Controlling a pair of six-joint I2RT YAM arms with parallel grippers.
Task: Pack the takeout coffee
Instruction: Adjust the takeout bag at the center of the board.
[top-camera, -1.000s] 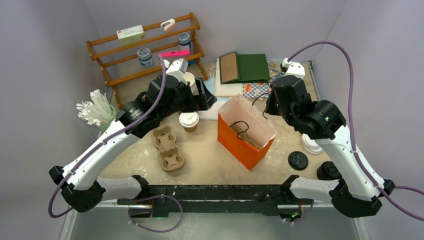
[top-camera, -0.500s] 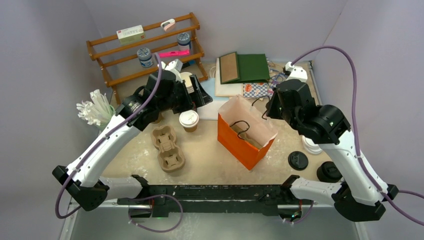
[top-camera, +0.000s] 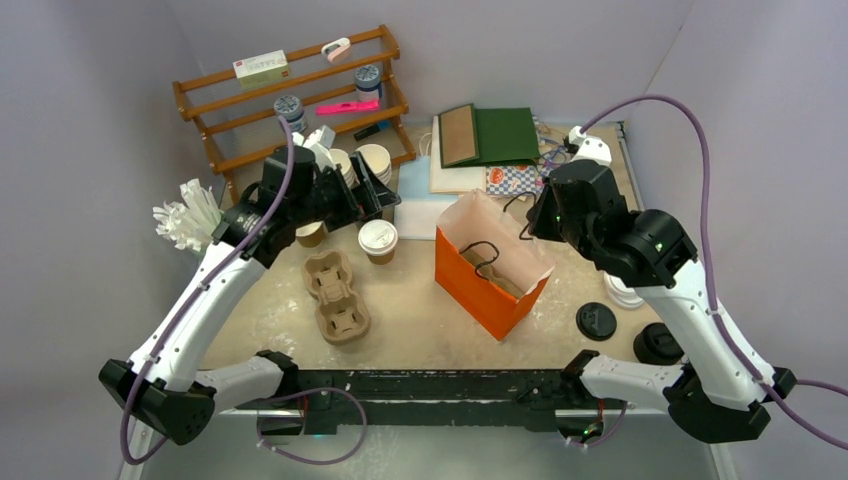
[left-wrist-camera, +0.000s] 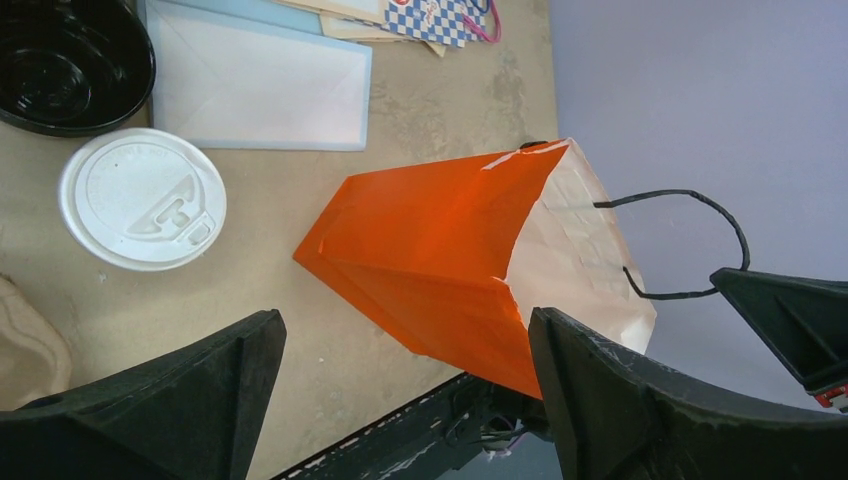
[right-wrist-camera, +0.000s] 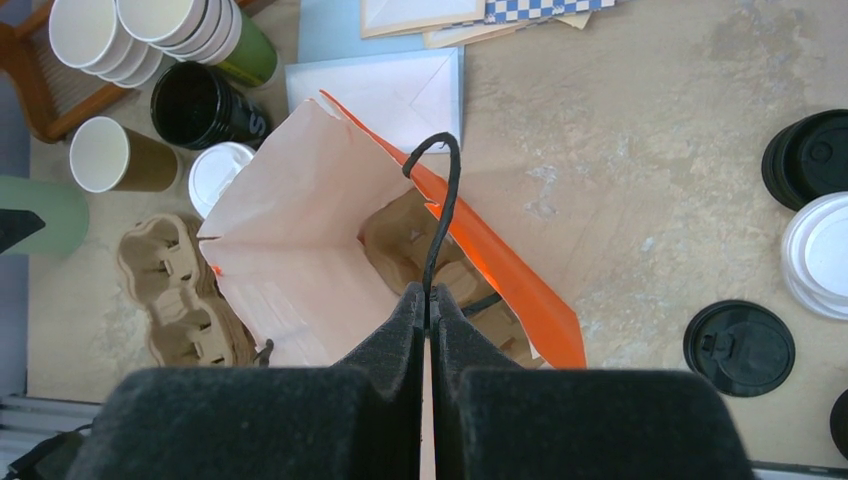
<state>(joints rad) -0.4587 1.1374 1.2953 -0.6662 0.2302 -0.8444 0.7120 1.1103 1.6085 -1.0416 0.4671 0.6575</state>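
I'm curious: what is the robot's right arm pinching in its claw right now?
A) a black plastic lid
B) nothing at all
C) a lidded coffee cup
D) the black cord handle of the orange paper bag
D: in the right wrist view, the right gripper is shut on the thin black cord handle that rises from the orange paper bag.

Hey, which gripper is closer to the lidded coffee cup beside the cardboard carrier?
Left. The left gripper hangs open just behind the lidded cup. The right gripper is beyond the orange bag, shut on its black handle.
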